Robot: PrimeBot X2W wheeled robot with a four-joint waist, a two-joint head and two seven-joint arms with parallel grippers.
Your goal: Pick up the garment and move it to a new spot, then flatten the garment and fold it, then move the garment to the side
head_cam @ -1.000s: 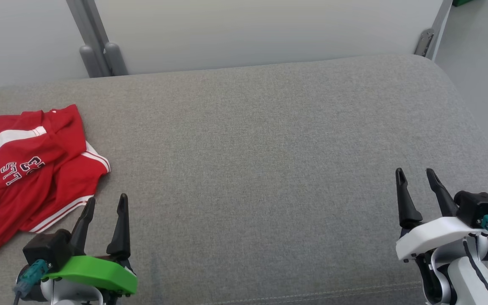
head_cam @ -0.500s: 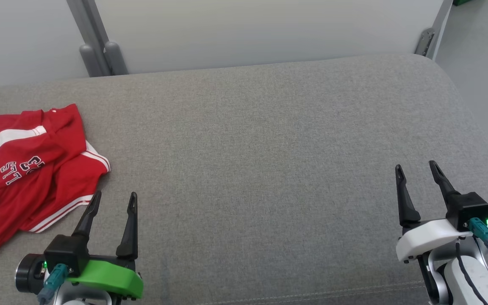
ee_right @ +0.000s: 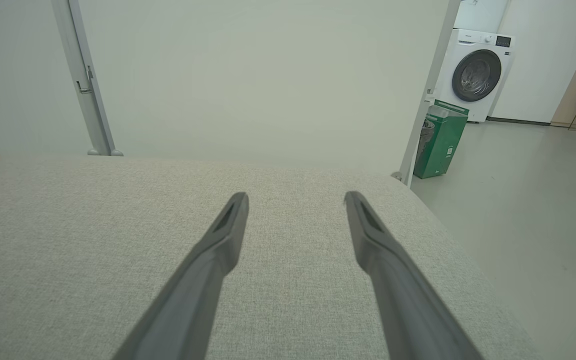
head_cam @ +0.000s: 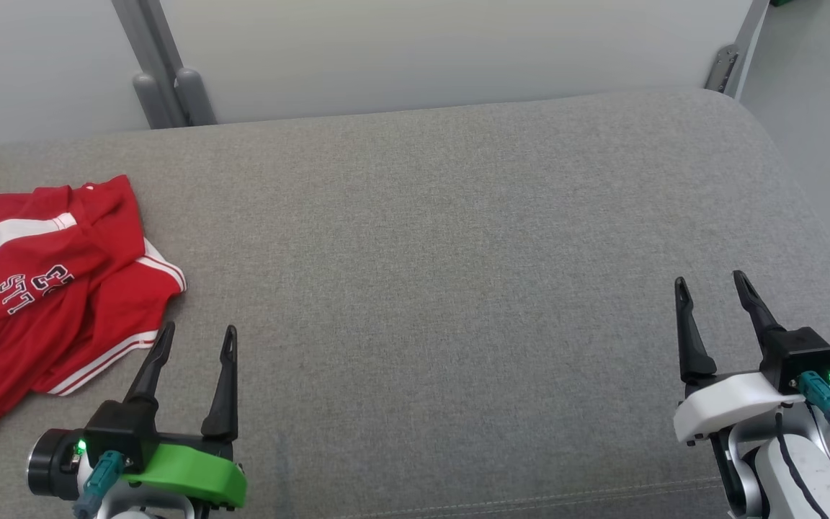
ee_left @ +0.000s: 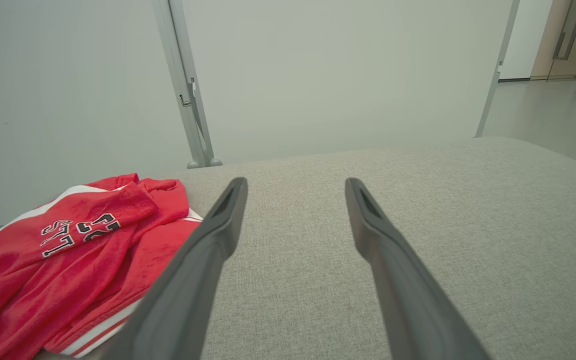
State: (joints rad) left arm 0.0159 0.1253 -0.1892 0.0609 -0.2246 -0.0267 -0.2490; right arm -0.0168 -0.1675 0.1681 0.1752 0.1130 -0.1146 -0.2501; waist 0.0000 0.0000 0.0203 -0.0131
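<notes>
Both pincers turned level, spread and empty
Compared with a second ago, my left pincer [head_cam: 199, 329] has rolled at the wrist and slid a little to the right, so its tip now shows just clear of the hem of the red sports jersey with white stripes and lettering [head_cam: 40, 288]; my right pincer [head_cam: 710, 278] has rolled too. Both stand wide apart and hold nothing. The jersey did not move: it lies rumpled at the far left of the grey fabric-covered surface [head_cam: 444, 238], near my left pincer. I judge the pick-up is not yet begun
</notes>
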